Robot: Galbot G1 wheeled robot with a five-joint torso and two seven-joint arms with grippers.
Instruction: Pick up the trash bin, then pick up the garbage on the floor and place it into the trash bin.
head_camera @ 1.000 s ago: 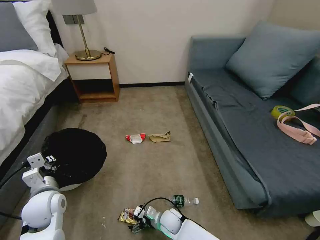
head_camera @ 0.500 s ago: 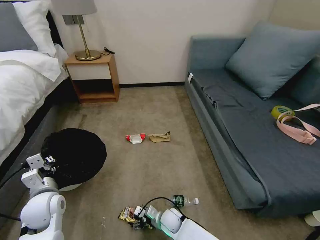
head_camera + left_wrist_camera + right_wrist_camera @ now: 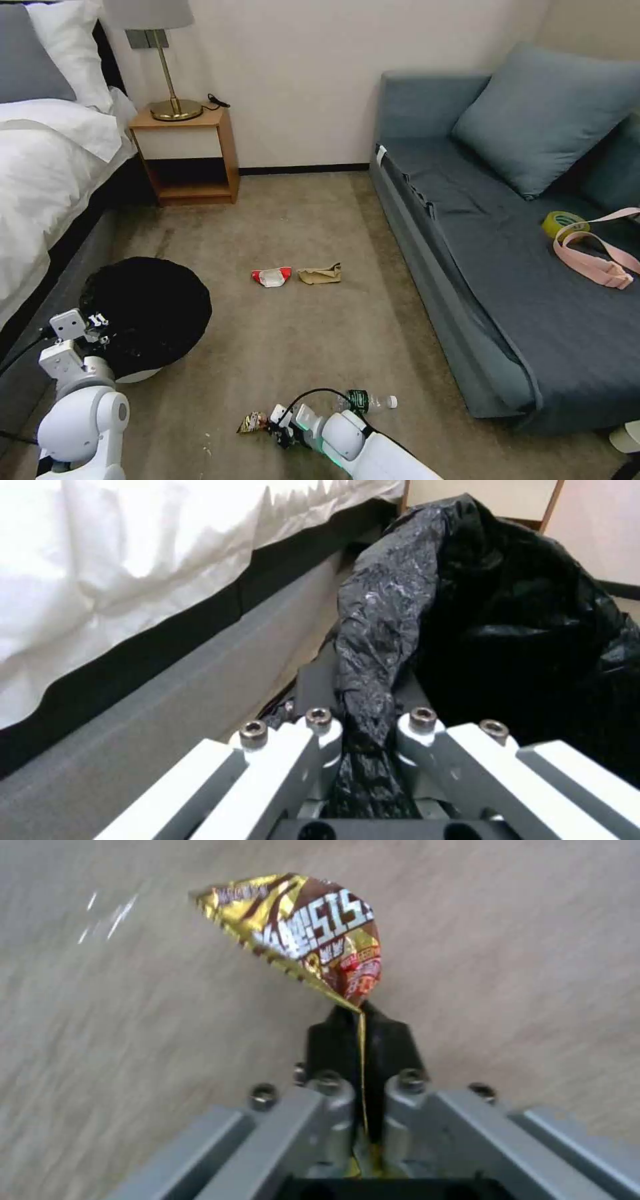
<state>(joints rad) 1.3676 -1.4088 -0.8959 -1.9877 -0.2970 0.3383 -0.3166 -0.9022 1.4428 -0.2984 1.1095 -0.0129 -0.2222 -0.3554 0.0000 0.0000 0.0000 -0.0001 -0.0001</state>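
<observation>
The trash bin [image 3: 147, 313], white with a black bag over its rim, hangs by the bed at the left. My left gripper [image 3: 100, 330] is shut on its bagged rim [image 3: 373, 680]. At the bottom centre my right gripper [image 3: 275, 425] is shut on the yellow snack wrapper [image 3: 252, 422], which sticks out past the fingertips [image 3: 300, 935] above the carpet. A clear green-labelled bottle [image 3: 367, 401] lies just beyond the right arm. The red-and-white wrapper [image 3: 271, 276] and the crumpled brown paper [image 3: 321, 273] lie side by side mid-floor.
A bed [image 3: 47, 167] runs along the left, a wooden nightstand [image 3: 190, 153] with a lamp stands at the back wall, and a grey-blue sofa [image 3: 507, 253] fills the right, holding a tape roll [image 3: 563, 222] and a pink strap. Open carpet lies between.
My right gripper has closed on the yellow wrapper and lifted it off the carpet, so it now folds up narrow. The left arm and bin shifted slightly left.
</observation>
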